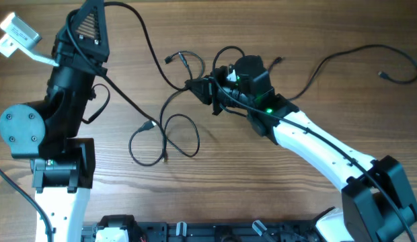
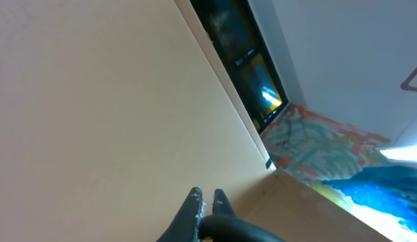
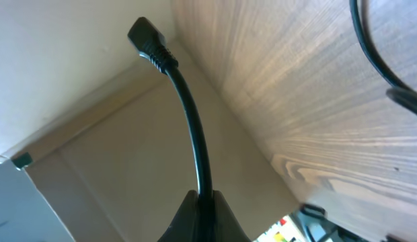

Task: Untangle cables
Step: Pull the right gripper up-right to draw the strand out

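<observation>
Several thin black cables [image 1: 165,134] lie tangled in loops on the wooden table [image 1: 262,181], with plug ends at the left of the heap. My right gripper [image 1: 195,86] reaches into the upper part of the tangle. In the right wrist view its fingers [image 3: 225,215] are shut on one black cable [image 3: 195,134], which rises from the gripper [image 3: 203,199] to a free plug end [image 3: 146,39]. My left gripper [image 2: 207,198] is shut on a black cable, pointing away from the table at a wall. The left arm [image 1: 70,81] is at the left, holding up a cable from the tangle.
Another black cable [image 1: 356,55] curves across the far right of the table and ends in a small plug [image 1: 383,74]. The left arm's white wrist camera sits at the top left corner. A black rack [image 1: 195,232] runs along the front edge.
</observation>
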